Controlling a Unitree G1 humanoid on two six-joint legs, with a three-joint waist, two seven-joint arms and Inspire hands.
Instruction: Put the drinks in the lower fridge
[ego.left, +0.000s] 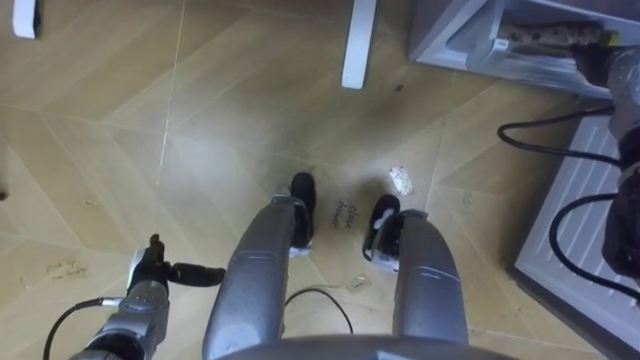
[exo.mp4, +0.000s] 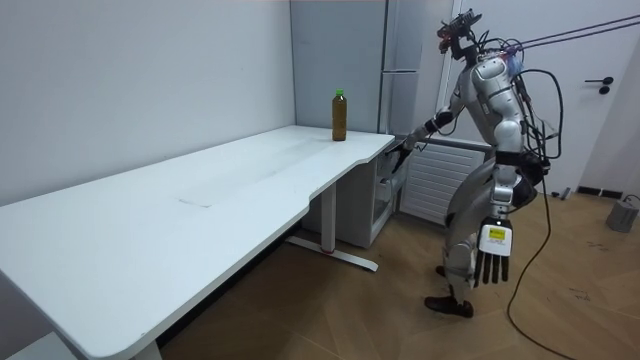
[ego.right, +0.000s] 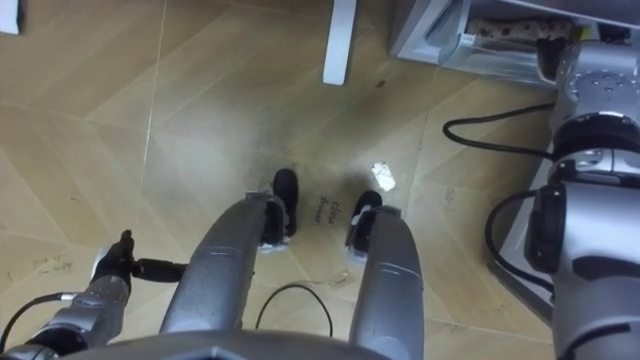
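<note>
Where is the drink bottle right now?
In the room view the bottle stands upright on the far corner of the white table, just in front of the tall grey fridge where the robot stands.

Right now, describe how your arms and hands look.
The left arm and right arm are silver-grey segments with black cables looping beside them. The left hand has slim black fingers and a yellow-marked white tag on its back; the right hand looks dark too.

I can't read my right robot hand (exo.mp4: 398, 151), small and dark beside the worktop (exo.mp4: 250, 175); the top edge cuts off the fridge (ego.left: 452, 35)
</note>
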